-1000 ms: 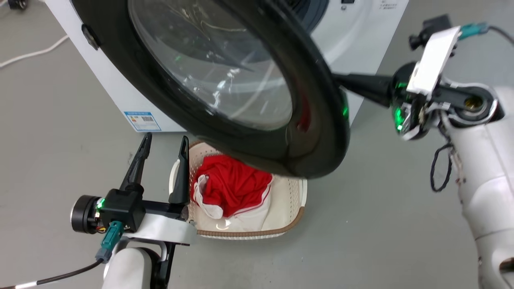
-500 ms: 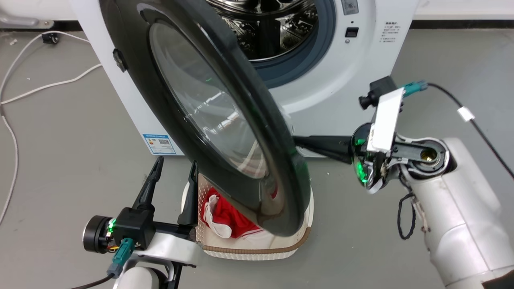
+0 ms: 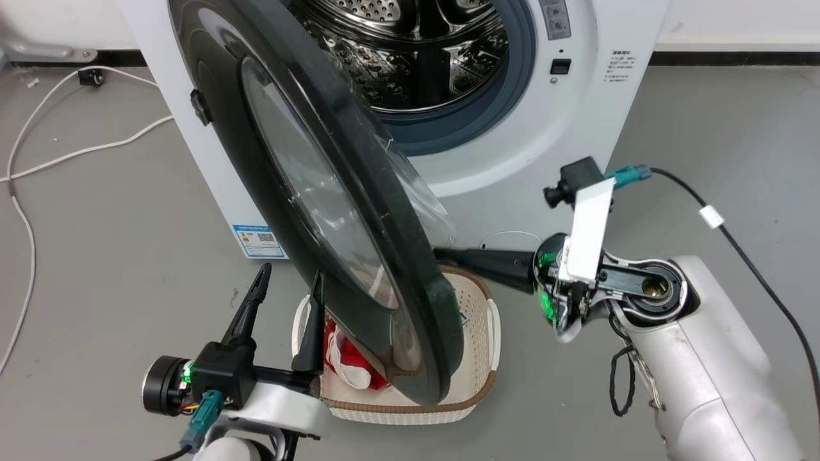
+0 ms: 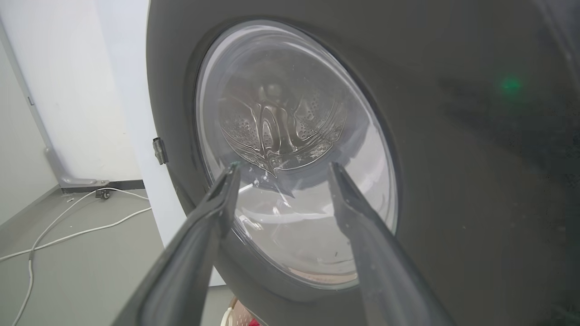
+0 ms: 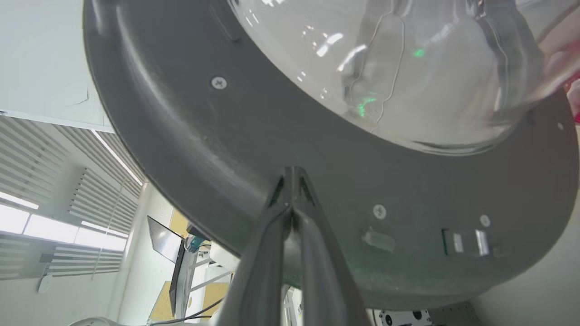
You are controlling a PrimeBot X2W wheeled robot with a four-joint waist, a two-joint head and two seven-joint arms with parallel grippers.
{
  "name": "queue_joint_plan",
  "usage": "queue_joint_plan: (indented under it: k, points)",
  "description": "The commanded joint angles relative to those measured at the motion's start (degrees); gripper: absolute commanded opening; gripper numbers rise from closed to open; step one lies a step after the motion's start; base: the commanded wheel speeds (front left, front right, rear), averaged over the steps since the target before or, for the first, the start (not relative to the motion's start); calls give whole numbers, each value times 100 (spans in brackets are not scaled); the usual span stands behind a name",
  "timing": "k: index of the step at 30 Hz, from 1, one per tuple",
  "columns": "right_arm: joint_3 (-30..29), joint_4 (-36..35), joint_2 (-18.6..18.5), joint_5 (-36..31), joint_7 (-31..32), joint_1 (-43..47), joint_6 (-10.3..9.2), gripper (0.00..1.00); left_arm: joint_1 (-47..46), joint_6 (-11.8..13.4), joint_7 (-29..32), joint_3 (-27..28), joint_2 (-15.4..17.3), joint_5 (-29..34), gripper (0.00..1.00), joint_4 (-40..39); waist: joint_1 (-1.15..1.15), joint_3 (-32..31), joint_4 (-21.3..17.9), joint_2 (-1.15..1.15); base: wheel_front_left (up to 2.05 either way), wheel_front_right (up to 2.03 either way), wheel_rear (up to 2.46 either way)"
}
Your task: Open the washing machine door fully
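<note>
Washing machine door [image 3: 320, 205] hangs open off the big white washing machine [image 3: 564, 115], and it sits between the two pincers. The machine stands on the grey floor [image 3: 705, 128], past the tips of both pincers. Its shiny steel drum [image 3: 416, 57] shows in the round hole. The door is a wide black ring with a clear glass bowl in the middle. One edge stays by the machine, and the other sticks out at a slant over a cream basket [image 3: 477, 333]. The basket sits on the floor, just beside the left pincer's inner finger. The right pincer [image 5: 293, 172] is closed with nothing in it. Its tips rest against the grey inner side of the door, near the glass bowl. The left pincer [image 3: 291, 272] is open and empty, and the door's outer glass is right ahead of its tips. Red and white cloth [image 3: 346, 365] lies in the basket, near the left pincer. A small blue sticker [image 3: 259, 240] is low on the machine, just past the left pincer's tips.
</note>
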Motion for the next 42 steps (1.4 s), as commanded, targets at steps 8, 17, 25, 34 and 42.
queue_joint_plan:
  k: [8,17,25,34,42]
  points:
    - [-615,-701,-96,-614,-1867,455,0,0,-11,78,-15,40,-4,-41,100,-46,1,74,-76,0,0,0,0]
    - [-1609,-1150,-355,-868,-3488,1372,0,0,51,93,-15,203,-4,-1,100,-32,1,9,-207,0,0,0,0]
    - [-2110,-1807,-376,-1158,-4360,2525,0,82,123,98,-15,266,-4,14,100,-23,1,-60,-294,0,0,0,0]
    - [-1933,-2264,-174,-2399,-5252,3136,-1,100,107,87,-15,312,-4,22,100,-32,1,-55,-340,0,0,0,0]
    - [-1719,-2498,-67,-4238,-6044,3159,0,100,73,89,-15,293,-4,-23,100,3,1,-70,-301,0,0,0,0]
